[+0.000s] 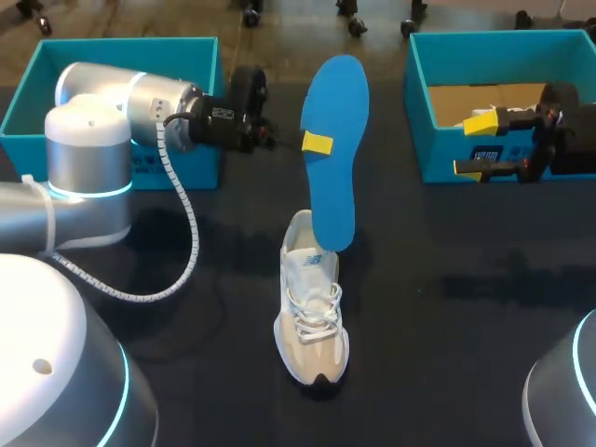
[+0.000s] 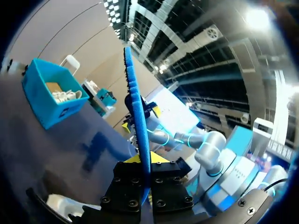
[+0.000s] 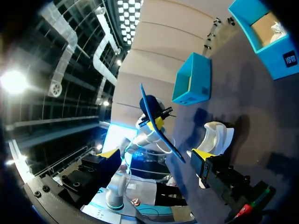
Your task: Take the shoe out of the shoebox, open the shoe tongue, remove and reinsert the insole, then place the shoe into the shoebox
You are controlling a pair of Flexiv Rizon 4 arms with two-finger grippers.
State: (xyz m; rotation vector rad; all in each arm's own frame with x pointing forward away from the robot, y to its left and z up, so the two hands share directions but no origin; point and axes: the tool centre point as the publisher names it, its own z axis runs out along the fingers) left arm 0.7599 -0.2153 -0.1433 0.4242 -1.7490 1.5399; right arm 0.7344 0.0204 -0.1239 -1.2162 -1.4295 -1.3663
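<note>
Blue insole [image 1: 333, 149], white-and-beige shoe [image 1: 312, 321], teal shoeboxes [image 1: 438, 154], black table [image 1: 447, 326].

We count one shoe [image 1: 312, 317], one blue insole [image 1: 333, 149], two teal boxes, namely the left shoebox [image 1: 130, 45] and the right shoebox [image 1: 438, 154] — and two grippers, the left gripper [image 1: 315, 142] and the right gripper [image 1: 477, 144].

The bench [image 1: 466, 317] has a dark, almost black top with a faint sheen. Soft shadows lie across it, and it fills most of the head view.
</note>
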